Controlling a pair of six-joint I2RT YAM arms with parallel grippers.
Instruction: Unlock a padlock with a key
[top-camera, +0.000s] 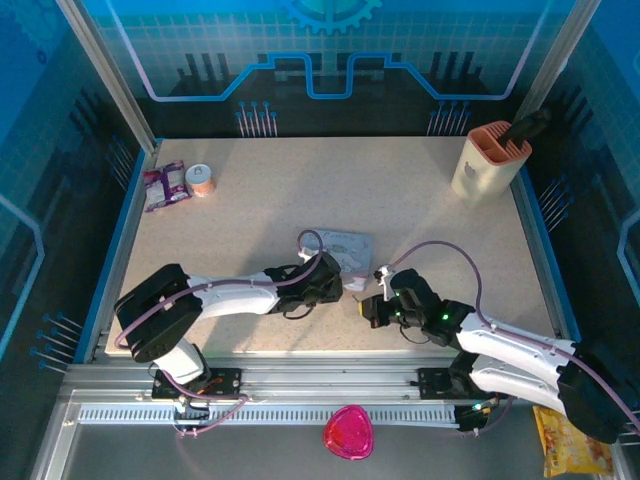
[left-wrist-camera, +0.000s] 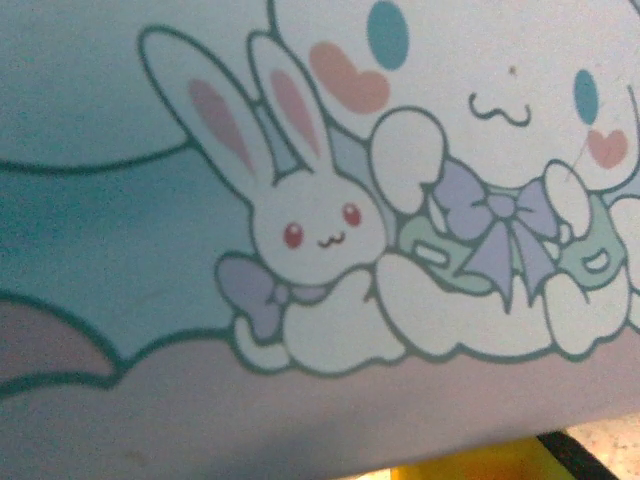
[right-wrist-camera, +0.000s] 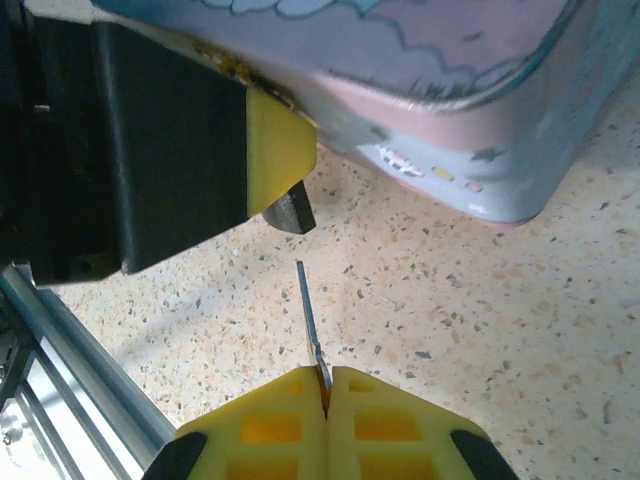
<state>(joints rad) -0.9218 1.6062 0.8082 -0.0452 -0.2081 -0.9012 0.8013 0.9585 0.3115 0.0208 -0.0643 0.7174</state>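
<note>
In the right wrist view my right gripper (right-wrist-camera: 325, 388) is shut on the bow of the key (right-wrist-camera: 308, 310), a thin grey blade pointing up and away. Just beyond its tip, across a small gap, the dark end of the padlock (right-wrist-camera: 291, 209) sticks out beside a yellow pad (right-wrist-camera: 278, 158) of my left gripper, which looks shut on it. The pale blue cartoon tin (right-wrist-camera: 460, 110) lies right behind. From above, the left gripper (top-camera: 345, 284) and right gripper (top-camera: 368, 305) meet at the tin's (top-camera: 340, 243) near edge. The tin's lid (left-wrist-camera: 320, 230) is close in the left wrist view.
A beige holder with an orange top (top-camera: 490, 160) stands at the back right. A purple packet (top-camera: 165, 185) and a small roll (top-camera: 201, 180) lie at the back left. The table's aluminium front rail (right-wrist-camera: 70, 360) runs close in front of the right gripper.
</note>
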